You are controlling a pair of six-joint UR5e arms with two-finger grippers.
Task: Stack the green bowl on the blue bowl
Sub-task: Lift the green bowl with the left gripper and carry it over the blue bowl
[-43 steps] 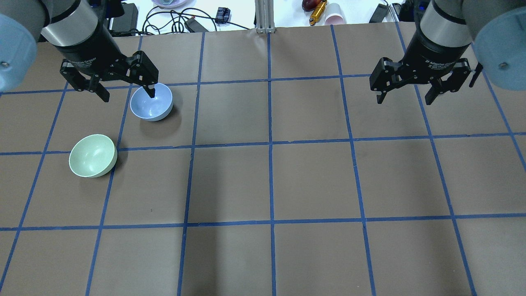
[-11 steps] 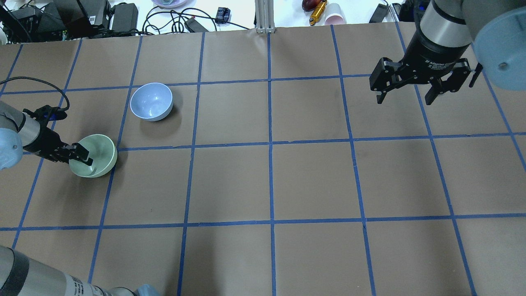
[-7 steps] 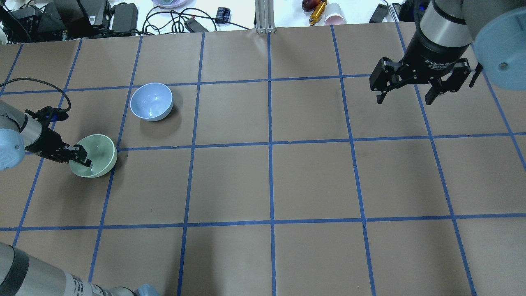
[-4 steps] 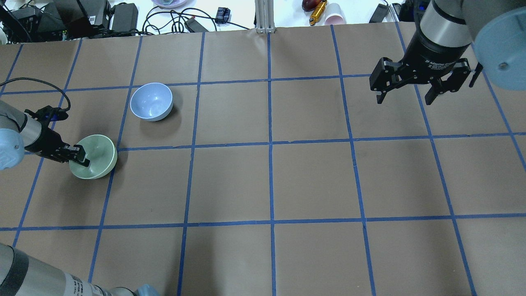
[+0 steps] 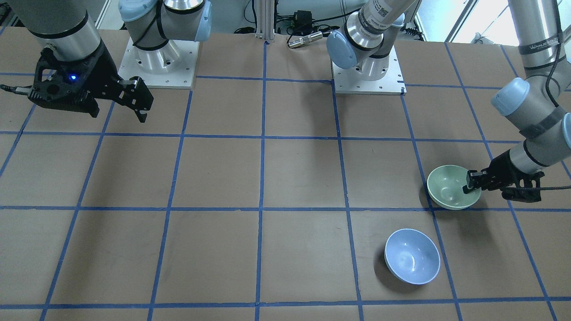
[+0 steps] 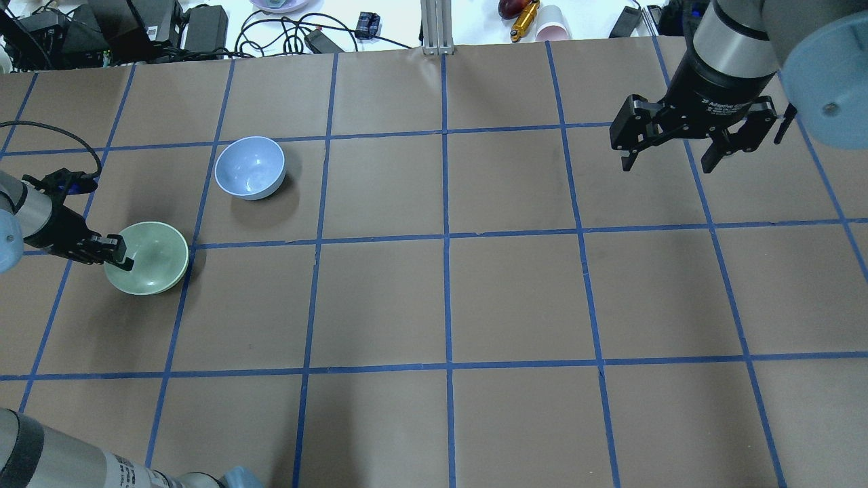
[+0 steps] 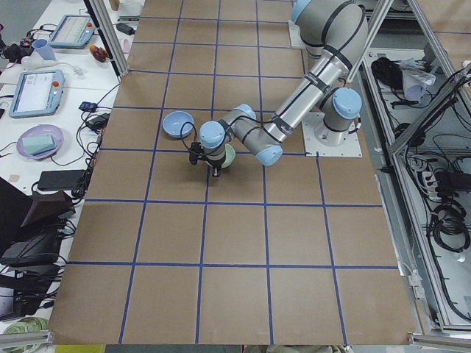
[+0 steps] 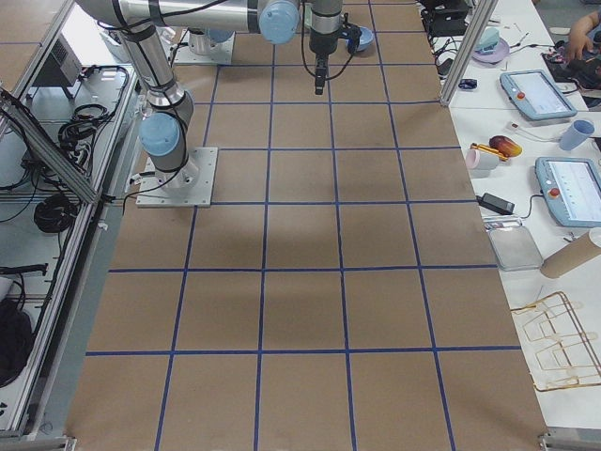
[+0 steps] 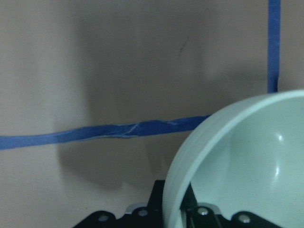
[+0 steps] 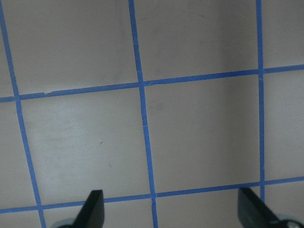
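The green bowl (image 6: 152,261) is at the table's left side, and my left gripper (image 6: 119,252) is shut on its left rim, one finger inside and one outside. In the front-facing view the gripper (image 5: 470,183) pinches the bowl's (image 5: 448,189) right rim. The left wrist view shows the green bowl (image 9: 247,161) close up, its rim between the fingers (image 9: 156,202). The blue bowl (image 6: 249,167) stands upright and empty farther back and right, but nearer and left in the front-facing view (image 5: 411,256). My right gripper (image 6: 668,165) hangs open and empty above the table's far right (image 5: 118,113).
Cables and electronics (image 6: 203,27), an aluminium post (image 6: 437,27) and a pink cup (image 6: 553,28) lie beyond the table's far edge. Both arm bases (image 5: 156,62) stand at the robot side. Blue tape lines (image 6: 447,237) grid the brown table.
My left gripper came down from the blue bowl to the green bowl and shut on its rim. In the last half second, gripper and bowl shifted slightly left. The right arm has not moved.
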